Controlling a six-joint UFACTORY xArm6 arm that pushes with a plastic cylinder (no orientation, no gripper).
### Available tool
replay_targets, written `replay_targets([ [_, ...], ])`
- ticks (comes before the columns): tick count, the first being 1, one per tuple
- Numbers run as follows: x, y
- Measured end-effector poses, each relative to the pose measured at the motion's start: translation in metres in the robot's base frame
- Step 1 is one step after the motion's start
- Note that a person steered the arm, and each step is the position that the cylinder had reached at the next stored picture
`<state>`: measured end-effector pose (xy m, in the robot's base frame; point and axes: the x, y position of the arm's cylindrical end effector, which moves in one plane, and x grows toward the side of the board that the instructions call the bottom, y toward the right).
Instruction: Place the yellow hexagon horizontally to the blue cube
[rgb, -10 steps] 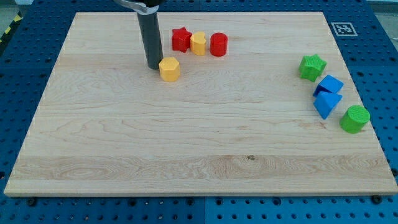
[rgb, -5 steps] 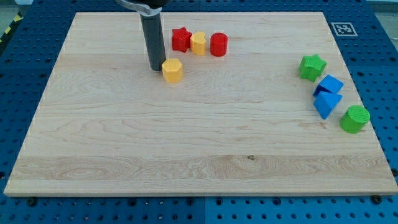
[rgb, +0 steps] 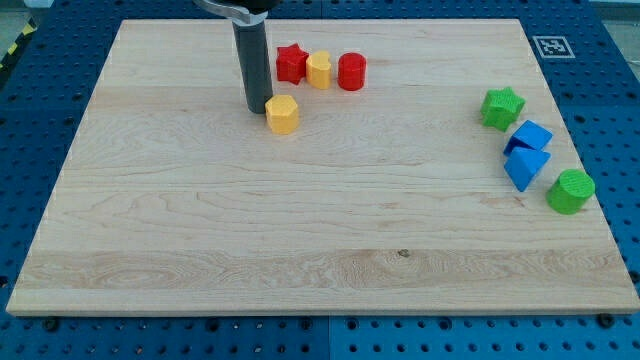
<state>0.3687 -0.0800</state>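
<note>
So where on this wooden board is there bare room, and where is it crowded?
Free: the whole bottom half and the left side, below my tip and the yellow hexagon block. Crowded: the red star block row at top, and the blue cube cluster at right.

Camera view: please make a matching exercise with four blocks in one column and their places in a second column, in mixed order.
Things:
1. yellow hexagon
2. green star
3. red cylinder
4. green cylinder

Places:
A. farthest to the view's right
B. just right of my tip
C. above the blue cube
D. right end of the top row

Pairs: 1-B, 2-C, 3-D, 4-A
</note>
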Motion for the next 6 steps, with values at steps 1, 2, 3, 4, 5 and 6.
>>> replay_targets([
  [1, 0.0, 0.0],
  [2, 0.003, 0.004],
  [3, 0.015, 0.015],
  [4, 0.037, 0.039],
  [5, 0.063, 0.071],
  [6, 0.087, 0.103],
])
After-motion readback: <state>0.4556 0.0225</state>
